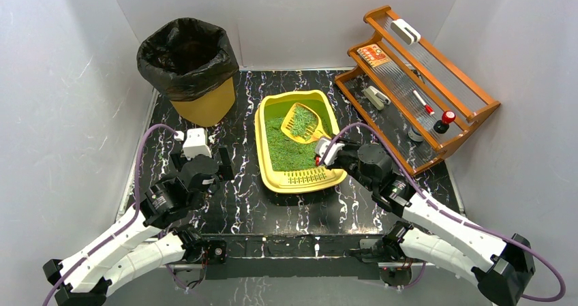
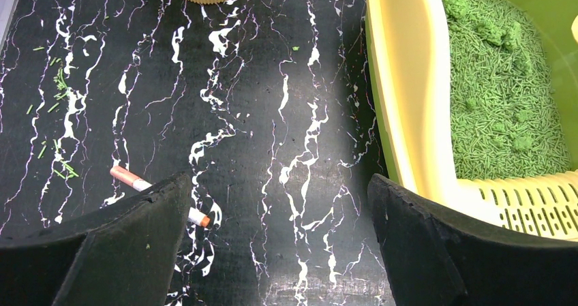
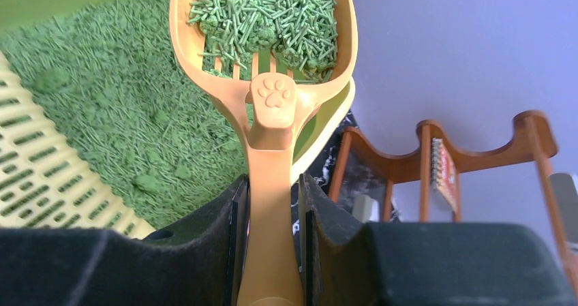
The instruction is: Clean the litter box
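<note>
Plastic, one litter box (image 1: pixel 300 178), one scoop (image 3: pixel 272 103)

Litter box (image 1: pixel 300 178) mid-table (image 1: pixel 238 207) before me | bin (image 1: pixel 201 105) behind, left of it | rack (image 1: pixel 436 81) to its right | scoop (image 1: pixel 301 123) held in my right gripper (image 1: pixel 326 150), above the litter (image 1: pixel 286 155)

High rear overhead view; two close wrist views; litter box (image 1: pixel 303 178) common to all three.

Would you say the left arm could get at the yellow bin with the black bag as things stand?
Probably yes: the left gripper is open and empty, facing the bin, with only tabletop between them. The litter box sits off to its right, out of the way.
</note>
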Controlling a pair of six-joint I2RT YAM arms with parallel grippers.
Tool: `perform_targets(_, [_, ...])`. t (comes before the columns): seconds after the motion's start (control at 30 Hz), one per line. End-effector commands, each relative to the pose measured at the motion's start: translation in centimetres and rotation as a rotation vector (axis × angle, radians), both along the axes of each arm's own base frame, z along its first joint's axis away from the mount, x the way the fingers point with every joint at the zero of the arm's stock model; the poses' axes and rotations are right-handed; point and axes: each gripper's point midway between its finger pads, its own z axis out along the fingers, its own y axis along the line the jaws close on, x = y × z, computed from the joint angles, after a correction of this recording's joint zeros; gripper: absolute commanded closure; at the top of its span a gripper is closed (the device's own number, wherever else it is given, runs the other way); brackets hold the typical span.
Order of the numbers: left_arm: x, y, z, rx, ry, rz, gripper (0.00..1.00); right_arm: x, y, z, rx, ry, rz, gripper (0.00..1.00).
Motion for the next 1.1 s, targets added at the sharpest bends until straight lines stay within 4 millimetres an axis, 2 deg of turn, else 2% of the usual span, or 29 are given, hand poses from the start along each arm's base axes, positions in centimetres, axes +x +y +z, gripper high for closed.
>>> perform_targets(0.0, [0.0, 0.3, 0.9, -0.014, -0.026, 0.019, 0.02, 0.5, 0.2, 3.9, -0.058, -0.151, 0.035, 1.00])
perform_targets(0.2, [0.1, 0.3, 0.9, -0.014, -0.026, 0.019, 0.02, 1.0, -0.1, 3.6, -0.169, -0.203, 0.040, 1.00])
perform_targets(0.37, [0.1, 0.3, 0.9, -0.013, -0.026, 0.020, 0.02, 1.2, -0.2, 3.7, -0.174, -0.213, 0.030, 1.00])
perform_targets(0.7, [0.1, 0.2, 0.8, -0.008, -0.021, 0.018, 0.02, 1.1, -0.6, 2.6, -0.156, -0.165, -0.005, 1.00])
perform_targets(0.87, [0.2, 0.2, 0.7, -0.002, -0.017, 0.018, 0.02, 2.0, -2.1, 1.9, -0.194, -0.141, -0.111, 1.00])
perform_targets(1.0, [0.2, 0.2, 0.6, 0.002, -0.015, 0.019, 0.02, 2.1, -2.0, 1.7, -0.212, -0.114, -0.117, 1.00])
perform_targets(1.07, [0.2, 0.2, 0.6, 0.005, -0.013, 0.019, 0.02, 2.2, -1.6, 1.8, -0.164, -0.061, -0.126, 1.00])
